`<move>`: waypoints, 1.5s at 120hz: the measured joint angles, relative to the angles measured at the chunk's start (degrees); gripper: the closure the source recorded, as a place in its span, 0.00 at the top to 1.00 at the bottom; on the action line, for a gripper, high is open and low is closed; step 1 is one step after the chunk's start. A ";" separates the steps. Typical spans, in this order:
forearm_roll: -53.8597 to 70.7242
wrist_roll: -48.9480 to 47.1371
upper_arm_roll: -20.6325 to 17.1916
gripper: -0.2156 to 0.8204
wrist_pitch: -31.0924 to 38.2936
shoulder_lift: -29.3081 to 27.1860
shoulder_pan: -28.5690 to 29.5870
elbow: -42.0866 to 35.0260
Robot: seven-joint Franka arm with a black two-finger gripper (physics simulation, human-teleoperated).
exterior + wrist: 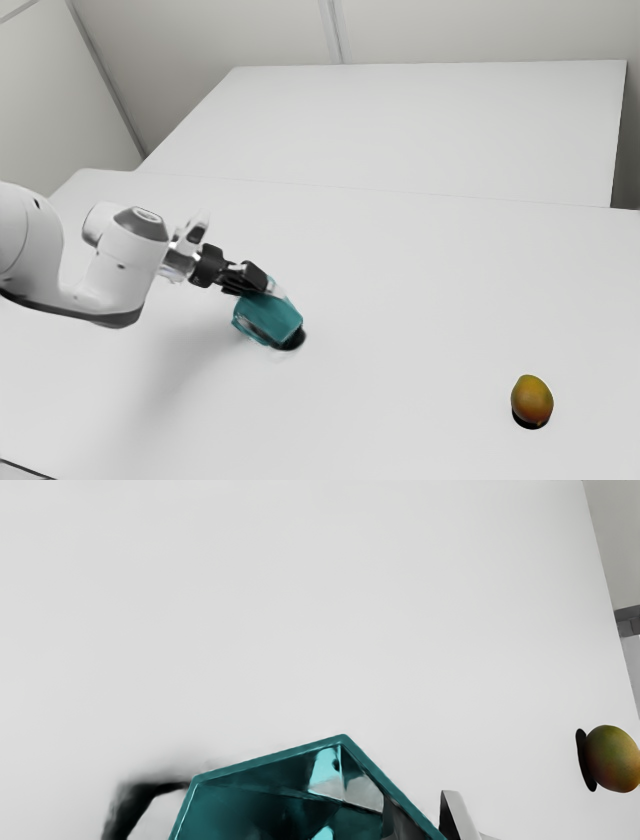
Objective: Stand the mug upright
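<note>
Ana: How does the arm (115, 262) stand?

Ben: It reaches in from the exterior view's left, its pincer (270, 287) pinching the mug (268, 318) by the wall, one finger (400, 824) inside, the other (457, 816) outside. The mug tilts over the bench (400, 250), not upright.

Ana: What would serve it best?

Ben: A slow turn of the hand, probably, until the base is level, then a gentle lowering and a release only once the bench bears it squarely. Let go while it leans, and it may topple. A one-sided hold could also let it swivel.

Ana: And the fruit (532, 400)?

Ben: Well apart, toward the exterior view's right; it should not hinder the turn.

Ana: What is unclear?

Ben: The base's underside is hidden, so he cannot tell whether it touches the bench. The wrist view cuts off the mug's lower part, and the handle is hard to make out.
</note>
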 joint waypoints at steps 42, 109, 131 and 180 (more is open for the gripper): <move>7.77 -0.20 -2.72 0.03 0.46 1.25 -0.35 9.87; 56.80 -12.94 -7.28 0.03 1.21 5.38 -3.06 21.05; 62.94 -16.93 -7.38 0.03 1.16 4.30 -2.74 18.62; 66.16 -22.46 -7.43 0.03 4.74 5.80 -2.38 15.97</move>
